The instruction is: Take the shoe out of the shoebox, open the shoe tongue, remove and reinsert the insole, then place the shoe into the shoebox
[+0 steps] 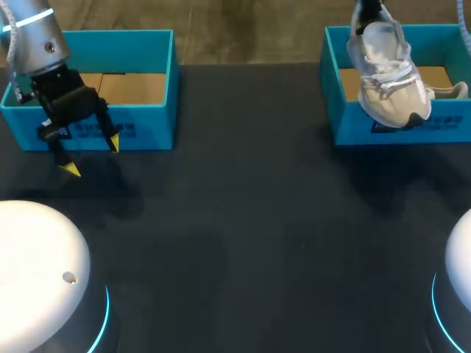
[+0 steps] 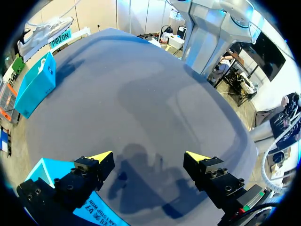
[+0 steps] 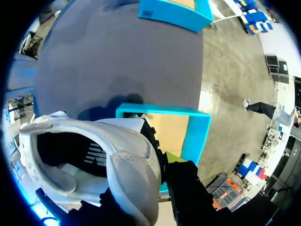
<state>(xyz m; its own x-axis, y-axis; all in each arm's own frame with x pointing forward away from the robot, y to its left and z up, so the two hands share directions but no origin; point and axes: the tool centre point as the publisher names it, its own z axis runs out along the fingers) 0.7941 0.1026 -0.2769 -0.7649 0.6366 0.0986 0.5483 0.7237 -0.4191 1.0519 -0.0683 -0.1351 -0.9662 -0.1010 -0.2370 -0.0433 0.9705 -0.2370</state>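
- Shoe (image 1: 386,73), white, hangs toe-down at the upper right of the frame, over the right shoebox (image 1: 335,88); dark table (image 1: 250,213) below.
- Right gripper (image 3: 157,162) pinches the shoe's heel.
- Left gripper (image 1: 91,155) at upper left, fingers spread, nothing between, in front of the left shoebox (image 1: 158,51).
- Both boxes carry front labels; the print is too small to read.

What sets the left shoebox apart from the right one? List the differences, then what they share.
In the left shoebox the visible floor is bare cardboard; in the right shoebox a pale item lies. The white shoe, held by the right gripper, hangs over the right shoebox's front wall; only the open left gripper hangs before the left shoebox. Both are teal and lidless.
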